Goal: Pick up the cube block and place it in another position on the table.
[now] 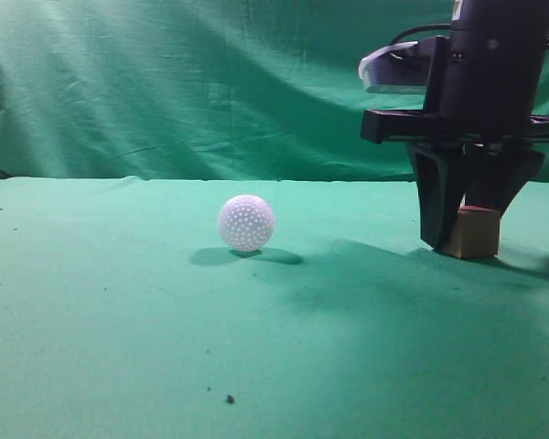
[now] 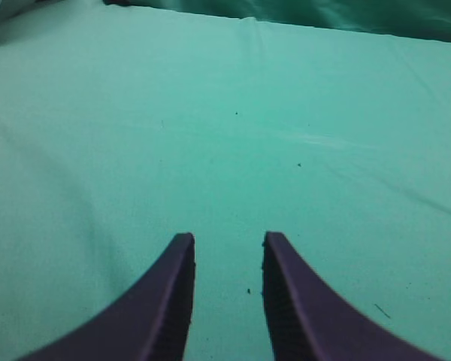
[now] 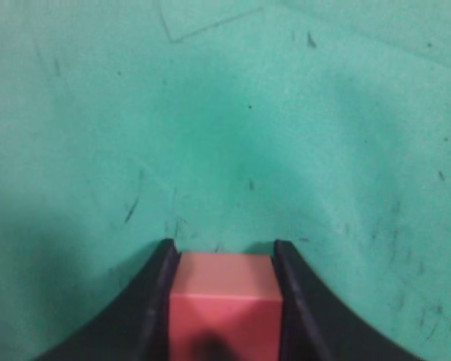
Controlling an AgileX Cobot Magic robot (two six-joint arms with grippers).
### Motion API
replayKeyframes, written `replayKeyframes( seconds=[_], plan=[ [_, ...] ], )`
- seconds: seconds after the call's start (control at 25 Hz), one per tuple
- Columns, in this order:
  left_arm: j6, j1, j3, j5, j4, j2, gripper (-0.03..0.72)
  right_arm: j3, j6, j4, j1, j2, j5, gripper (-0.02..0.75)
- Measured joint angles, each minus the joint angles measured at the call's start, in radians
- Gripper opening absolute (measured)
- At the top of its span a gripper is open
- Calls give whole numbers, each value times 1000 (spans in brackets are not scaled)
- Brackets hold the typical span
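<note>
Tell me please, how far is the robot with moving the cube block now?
Done: the right gripper has its fingers on both sides of the cube block. In hand: the block sits low at the table, so I cannot tell whether this is the pickup or the set-down. Left: releasing it. The left gripper is open and empty.

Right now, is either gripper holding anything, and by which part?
The right gripper clamps the cube block by two opposite side faces. The left gripper holds nothing.
</note>
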Motion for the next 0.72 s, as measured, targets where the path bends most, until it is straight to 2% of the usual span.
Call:
replayKeyframes(
  seconds=[0.16,0.36,0.52,0.72],
  plan=[
    [0,0,0,0,0,0,262,-91,1,-7,-8,-12,33,226],
    [0,0,0,0,0,0,262,-279,-14,-15,-99,-2,47,226],
    [0,0,0,0,0,0,262,-384,-18,-23,-174,84,47,226],
    [0,0,0,0,0,0,262,-450,-54,-3,-191,215,45,226]
  ],
)
